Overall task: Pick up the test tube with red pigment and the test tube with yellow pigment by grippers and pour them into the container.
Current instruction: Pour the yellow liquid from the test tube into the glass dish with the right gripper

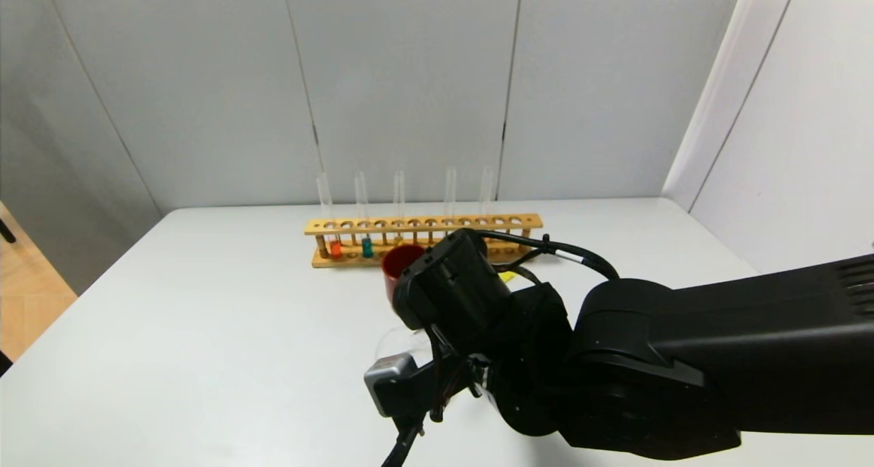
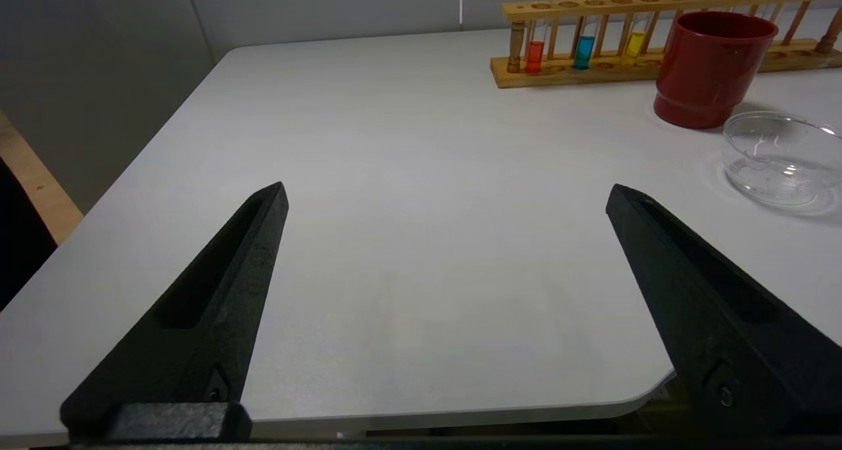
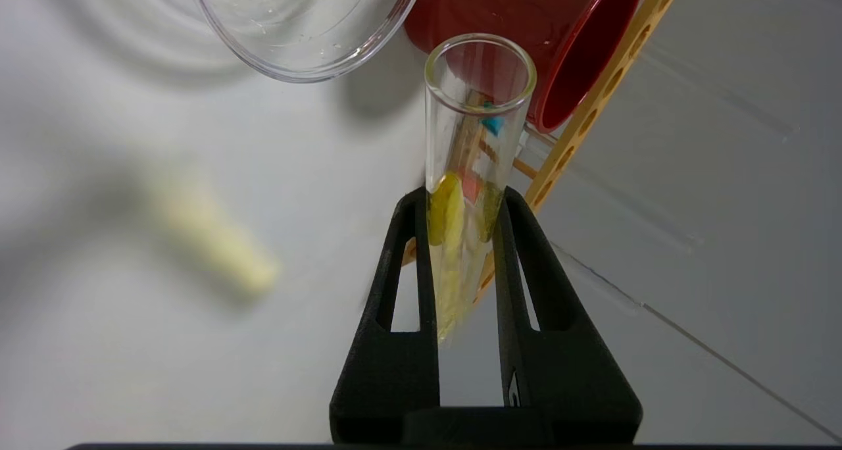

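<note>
We see lots of bare table point(image 2: 408, 174) by the near edge, where the left gripper point(image 2: 447, 200) waits with fingers spread wide. Our right gripper point(image 3: 464, 203) pinches the yellow tube point(image 3: 470, 174) just beside the red cup point(image 3: 526, 29). The tube is tipped over, its mouth toward the glass dish point(image 3: 302, 22), not over it yet.

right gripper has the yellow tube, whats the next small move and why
Probably swing the right gripper over until the mouth of the yellow test tube sits above the glass container, then tip further. The mouth is beside the container's rim, nearer the red cup, and yellow liquid remains inside.
</note>
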`<act>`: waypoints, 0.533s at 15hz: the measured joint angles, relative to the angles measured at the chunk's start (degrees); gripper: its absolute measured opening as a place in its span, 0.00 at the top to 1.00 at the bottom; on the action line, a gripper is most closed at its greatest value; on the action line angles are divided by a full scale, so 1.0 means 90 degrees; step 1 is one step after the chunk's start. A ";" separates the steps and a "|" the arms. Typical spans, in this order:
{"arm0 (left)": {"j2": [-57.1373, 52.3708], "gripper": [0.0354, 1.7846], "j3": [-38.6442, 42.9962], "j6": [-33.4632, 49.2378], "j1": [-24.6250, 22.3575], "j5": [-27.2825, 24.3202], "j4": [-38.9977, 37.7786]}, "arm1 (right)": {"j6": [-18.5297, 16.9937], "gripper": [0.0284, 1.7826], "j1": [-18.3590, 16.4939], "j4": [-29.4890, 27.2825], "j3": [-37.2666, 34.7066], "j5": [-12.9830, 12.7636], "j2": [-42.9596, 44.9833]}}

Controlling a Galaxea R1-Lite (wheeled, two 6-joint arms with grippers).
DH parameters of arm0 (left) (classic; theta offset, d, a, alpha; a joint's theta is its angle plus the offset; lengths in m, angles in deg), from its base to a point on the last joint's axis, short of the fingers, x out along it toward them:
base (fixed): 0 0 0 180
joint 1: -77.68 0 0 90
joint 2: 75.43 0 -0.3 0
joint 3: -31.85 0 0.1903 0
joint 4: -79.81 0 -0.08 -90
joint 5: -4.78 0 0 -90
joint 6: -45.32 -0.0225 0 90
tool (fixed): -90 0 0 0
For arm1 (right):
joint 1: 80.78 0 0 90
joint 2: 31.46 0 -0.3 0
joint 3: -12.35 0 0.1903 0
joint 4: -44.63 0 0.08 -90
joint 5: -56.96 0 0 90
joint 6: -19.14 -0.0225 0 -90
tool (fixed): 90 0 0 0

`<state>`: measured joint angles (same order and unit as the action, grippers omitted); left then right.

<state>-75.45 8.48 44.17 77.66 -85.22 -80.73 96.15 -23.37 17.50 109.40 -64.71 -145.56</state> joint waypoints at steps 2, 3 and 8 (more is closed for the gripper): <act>0.0000 0.04 0.0000 0.0000 0.0000 0.0000 0.0000 | -0.0003 0.86 -0.0035 -0.0003 0.0012 -0.0030 -0.0023; 0.0000 0.04 0.0000 0.0003 0.0000 0.0000 -0.0003 | -0.0003 0.86 -0.0058 -0.0004 0.0020 -0.0030 -0.0035; 0.0000 0.04 0.0000 0.0000 0.0003 0.0000 -0.0003 | 0.0003 0.86 -0.0153 -0.0012 0.0165 -0.0027 -0.0191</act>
<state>-75.45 8.48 44.17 77.68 -85.22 -80.76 96.17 -24.74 17.39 110.88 -64.95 -147.28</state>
